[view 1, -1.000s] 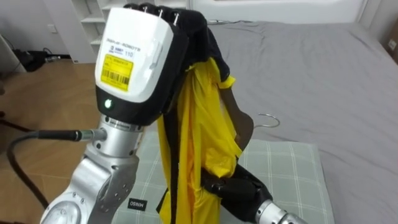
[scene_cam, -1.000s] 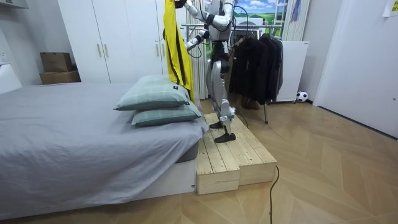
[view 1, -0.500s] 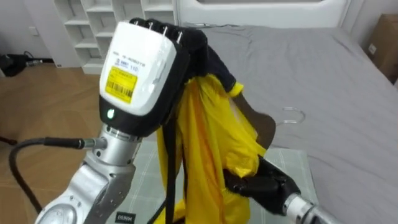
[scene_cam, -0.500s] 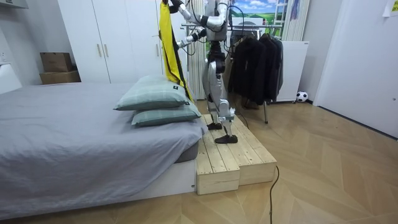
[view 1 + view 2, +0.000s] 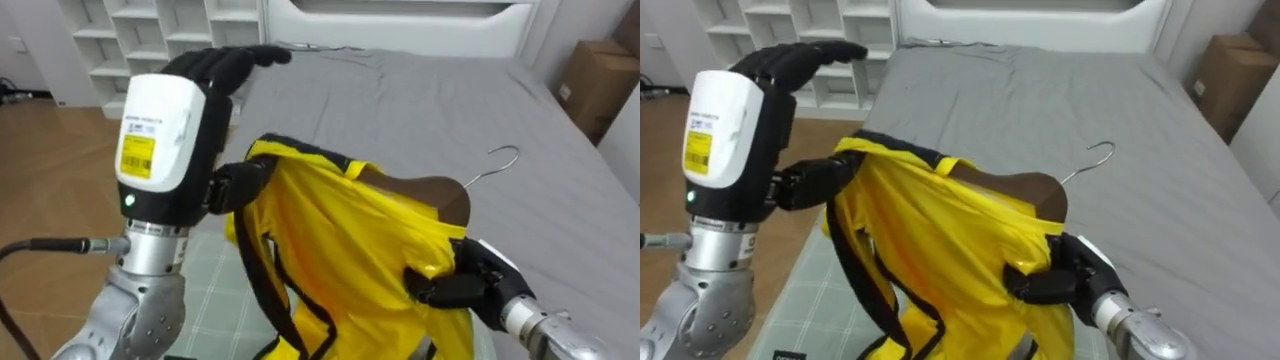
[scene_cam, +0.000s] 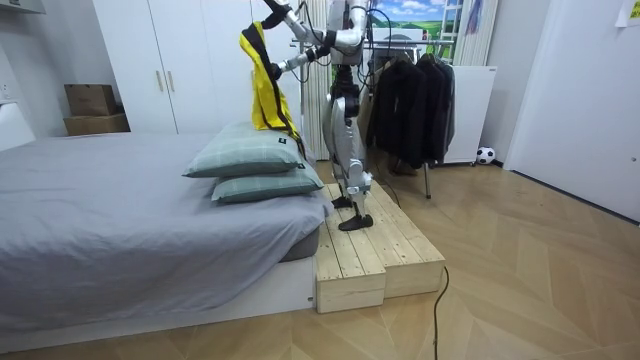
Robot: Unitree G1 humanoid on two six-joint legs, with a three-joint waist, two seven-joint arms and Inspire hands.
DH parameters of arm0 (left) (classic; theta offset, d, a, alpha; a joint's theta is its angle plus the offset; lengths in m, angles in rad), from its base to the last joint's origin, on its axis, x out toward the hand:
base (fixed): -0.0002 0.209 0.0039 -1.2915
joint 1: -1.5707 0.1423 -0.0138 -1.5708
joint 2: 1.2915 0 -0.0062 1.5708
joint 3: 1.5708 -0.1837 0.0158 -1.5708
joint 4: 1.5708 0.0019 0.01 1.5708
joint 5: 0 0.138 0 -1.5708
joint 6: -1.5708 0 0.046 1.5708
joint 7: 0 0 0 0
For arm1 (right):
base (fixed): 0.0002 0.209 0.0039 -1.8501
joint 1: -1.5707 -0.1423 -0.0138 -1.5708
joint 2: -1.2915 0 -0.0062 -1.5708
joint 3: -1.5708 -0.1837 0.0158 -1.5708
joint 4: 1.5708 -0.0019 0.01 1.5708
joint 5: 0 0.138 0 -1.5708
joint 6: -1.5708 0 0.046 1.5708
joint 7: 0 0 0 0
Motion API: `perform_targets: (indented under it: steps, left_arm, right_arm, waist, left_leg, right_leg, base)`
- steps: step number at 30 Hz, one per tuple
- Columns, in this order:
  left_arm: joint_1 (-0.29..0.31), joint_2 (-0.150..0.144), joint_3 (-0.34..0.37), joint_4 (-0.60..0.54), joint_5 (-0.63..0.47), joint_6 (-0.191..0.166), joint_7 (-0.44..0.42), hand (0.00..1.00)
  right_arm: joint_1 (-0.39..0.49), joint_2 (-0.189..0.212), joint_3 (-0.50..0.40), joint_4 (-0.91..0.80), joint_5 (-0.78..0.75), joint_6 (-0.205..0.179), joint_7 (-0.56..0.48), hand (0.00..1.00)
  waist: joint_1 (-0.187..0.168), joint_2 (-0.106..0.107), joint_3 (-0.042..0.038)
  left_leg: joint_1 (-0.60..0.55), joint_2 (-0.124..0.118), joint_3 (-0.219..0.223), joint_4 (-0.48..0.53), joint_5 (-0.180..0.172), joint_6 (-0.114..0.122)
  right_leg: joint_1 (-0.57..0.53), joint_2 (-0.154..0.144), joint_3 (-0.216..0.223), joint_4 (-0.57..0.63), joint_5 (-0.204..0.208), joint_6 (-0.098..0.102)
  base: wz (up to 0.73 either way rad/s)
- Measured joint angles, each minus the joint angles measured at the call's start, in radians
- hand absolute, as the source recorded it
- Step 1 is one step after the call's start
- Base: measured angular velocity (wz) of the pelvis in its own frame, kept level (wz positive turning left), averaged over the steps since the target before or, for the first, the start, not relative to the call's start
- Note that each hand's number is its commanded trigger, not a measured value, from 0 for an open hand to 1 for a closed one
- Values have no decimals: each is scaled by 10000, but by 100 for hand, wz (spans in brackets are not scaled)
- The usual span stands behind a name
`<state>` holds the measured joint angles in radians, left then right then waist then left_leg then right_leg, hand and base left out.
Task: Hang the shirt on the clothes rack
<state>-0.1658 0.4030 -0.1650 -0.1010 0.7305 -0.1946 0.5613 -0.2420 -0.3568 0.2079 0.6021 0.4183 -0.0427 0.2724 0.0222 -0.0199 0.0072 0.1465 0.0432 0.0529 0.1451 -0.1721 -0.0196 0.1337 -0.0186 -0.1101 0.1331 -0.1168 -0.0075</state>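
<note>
A yellow garment point(image 5: 340, 240) with dark trim hangs on a brown wooden hanger point(image 5: 425, 192), whose metal hook point(image 5: 503, 158) points up to the right. My right hand point(image 5: 462, 285) is shut on the yellow cloth at the hanger's lower right end. My left hand point(image 5: 215, 70) is raised at the upper left with straight fingers above the garment, and its thumb point(image 5: 235, 185) lies against the dark collar. In the room view I stand on a wooden platform point(image 6: 380, 250) beside the bed, holding the garment point(image 6: 262, 85) over the pillows.
A grey bed point(image 5: 420, 100) stretches ahead, with two checked pillows point(image 6: 250, 155) near me. White shelves point(image 5: 130, 30) stand at the far left and a cardboard box point(image 5: 595, 80) at the right. A rack of dark clothes point(image 6: 410, 100) is behind me.
My left hand has straightened its fingers and let go of the garment's top. The garment has sunk from hanging tall and now slants toward my right hand. The camera has shifted too.
</note>
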Motion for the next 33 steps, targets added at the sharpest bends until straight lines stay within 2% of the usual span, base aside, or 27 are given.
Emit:
perform_targets:
  steps: [4, 8, 11, 13, 18, 22, 25, 29, 33]
  left_arm:
    - [213, -8, 336, 247, -732, -9, -201, 0]
    - [495, -43, 486, 439, -734, 14, -470, 0]
    - [678, -191, 487, 566, -841, 28, -736, 0]
    - [698, -303, 487, 767, -1405, 29, -745, 0]
    - [785, -337, 642, 1282, -2706, 66, -1086, 0]
    - [834, -427, 874, 1307, -2997, 203, -1484, 0]
    - [898, -524, 961, 1516, -3138, 236, -1757, 0]
    - [1049, -530, 1470, 2019, -3165, 336, -2155, 0]
    - [1315, -571, 2436, 2421, -3878, 509, -2245, 0]
  right_arm:
    - [151, -5, -119, -566, -247, -5, -8, 100]
    - [421, -8, -407, -963, -1124, -6, -13, 100]
    - [570, -13, -593, -1022, -1592, -5, -58, 100]
    - [578, -13, -696, -1022, -1746, -2, -90, 100]
    - [581, -13, -742, -1023, -1829, -2, -98, 100]
    - [580, -12, -834, -1023, -1984, 7, -85, 100]
    - [579, -12, -1000, -1028, -2374, 7, -107, 100]
    - [579, -29, -1522, -1184, -3300, 6, -267, 100]
    - [582, -114, -2118, -1189, -3857, 6, -573, 100]
  waist:
    - [-42, -2, 1]
    - [-82, 4, -1]
    - [-139, 18, -9]
    - [-162, 27, -13]
    - [-173, 50, -56]
    - [-177, 33, -76]
    - [-136, -7, -124]
    - [-131, -10, -146]
    - [-167, 15, -144]
  left_leg:
    - [42, -11, 39, 5, -4, 4]
    - [25, -7, 179, 7, -17, 24]
    - [-81, -16, 269, 5, -115, 50]
    - [-127, -55, 276, 62, -121, 55]
    - [-149, -64, 303, 108, -117, 60]
    - [-156, -60, 293, 192, -117, 60]
    - [-135, -62, 289, 216, -115, 63]
    - [-65, -39, 296, 208, -115, 63]
    - [36, -30, 288, 172, -115, 63]
  right_leg:
    - [44, -13, -36, 1, -61, 94]
    - [57, -18, -65, -3, -76, 102]
    - [-9, -29, -61, -3, -137, 114]
    - [-43, -71, -66, -1, -152, 120]
    - [-44, -86, -64, 29, -151, 124]
    - [-48, -83, -68, 29, -153, 127]
    - [-37, -80, -47, 52, -152, 126]
    - [-28, -70, -43, 125, -148, 119]
    - [36, -67, -64, 174, -149, 119]
  base:
    - [0]
    - [0]
    - [0]
    - [0]
    - [-2]
    - [0]
    - [0]
    - [0]
    - [0]
